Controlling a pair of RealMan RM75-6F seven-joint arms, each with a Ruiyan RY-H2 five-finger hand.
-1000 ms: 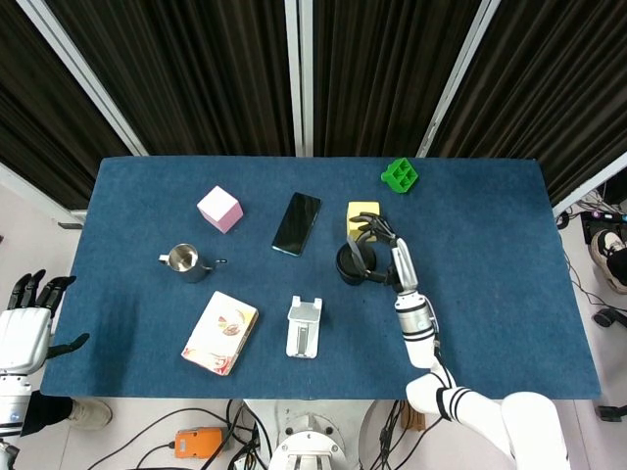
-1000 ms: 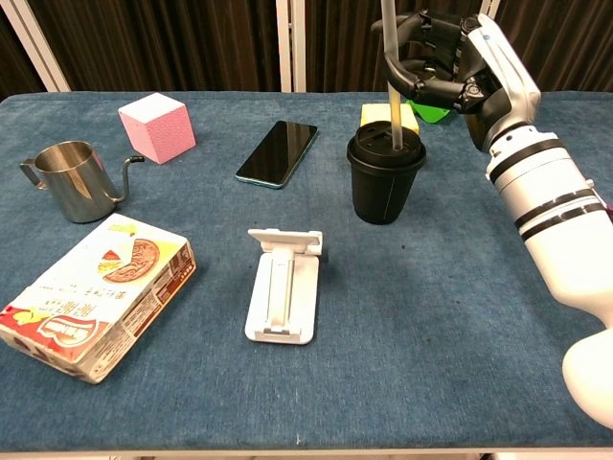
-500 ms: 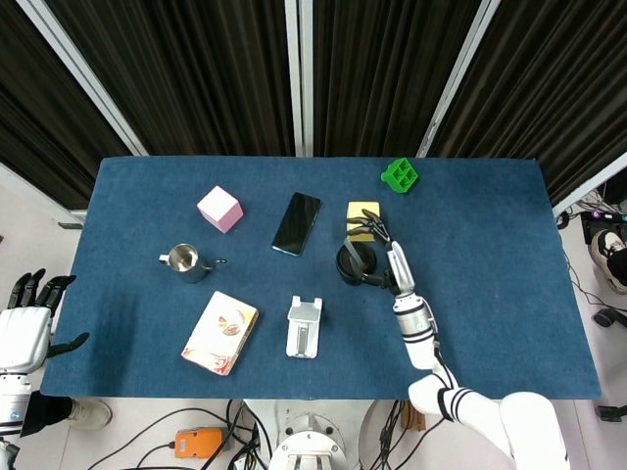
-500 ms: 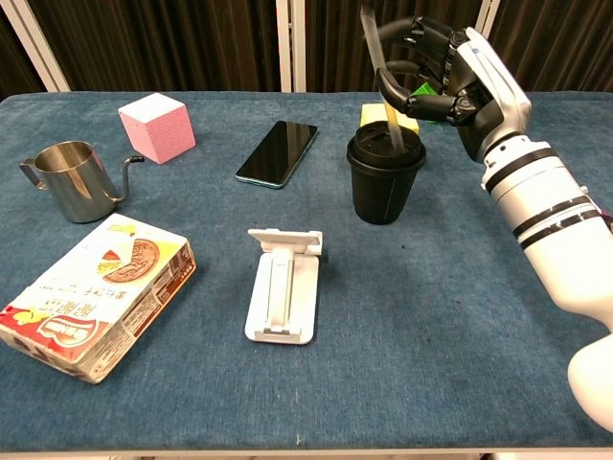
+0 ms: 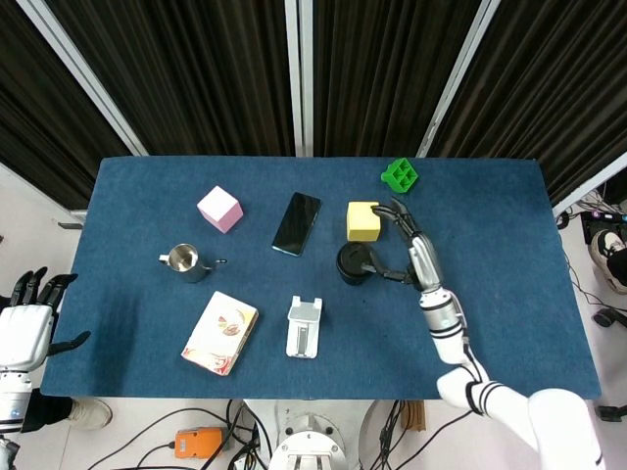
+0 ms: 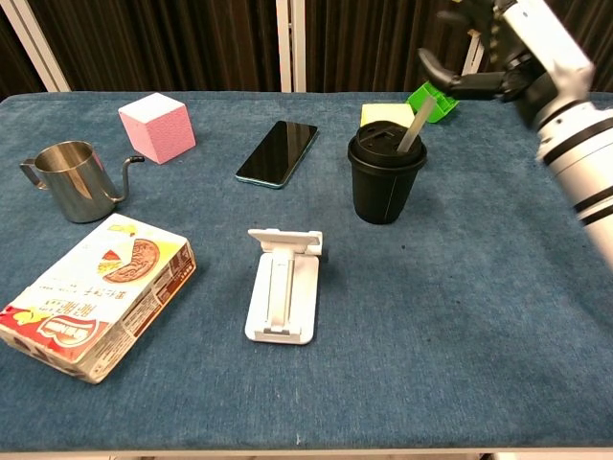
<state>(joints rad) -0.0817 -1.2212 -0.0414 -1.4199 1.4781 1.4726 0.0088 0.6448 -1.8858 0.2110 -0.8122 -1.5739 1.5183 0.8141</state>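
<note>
Risk of tipping: right hand (image 6: 498,57) spread, holding nothing, just beside black lidded cup (image 6: 385,177) at table centre with straw (image 6: 414,123) leaning in lid; stray finger brush could topple both.

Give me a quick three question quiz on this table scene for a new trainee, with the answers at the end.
1. True or false: the right hand grips the straw.
2. What does the straw stand in?
3. Which lies nearest the phone stand: A mug, B pink cube, C snack box?

Key: 1 false, the hand is open and clear of it. 2 the black cup, leaning right. 3 C.
</note>
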